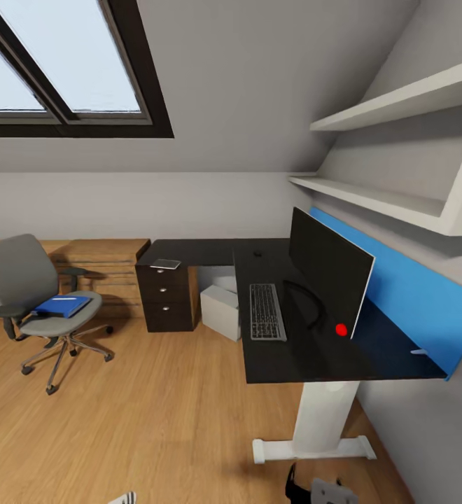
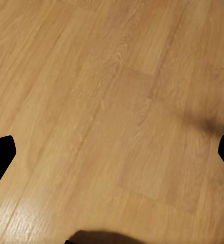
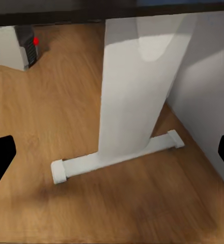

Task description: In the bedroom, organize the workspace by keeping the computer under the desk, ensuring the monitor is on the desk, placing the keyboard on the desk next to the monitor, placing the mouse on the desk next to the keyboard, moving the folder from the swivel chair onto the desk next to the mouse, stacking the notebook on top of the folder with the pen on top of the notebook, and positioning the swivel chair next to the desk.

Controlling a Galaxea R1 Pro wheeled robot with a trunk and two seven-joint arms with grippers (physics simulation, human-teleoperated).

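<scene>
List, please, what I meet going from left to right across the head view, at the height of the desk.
Chair with the folder on its seat → drawer unit → computer → keyboard → monitor

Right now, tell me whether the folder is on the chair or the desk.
On the chair: the blue folder lies flat on the chair seat, away from the desk.

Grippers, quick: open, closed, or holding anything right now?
Left gripper: open, holding nothing, above bare wood floor.
Right gripper: open, holding nothing, facing the desk leg.
</scene>
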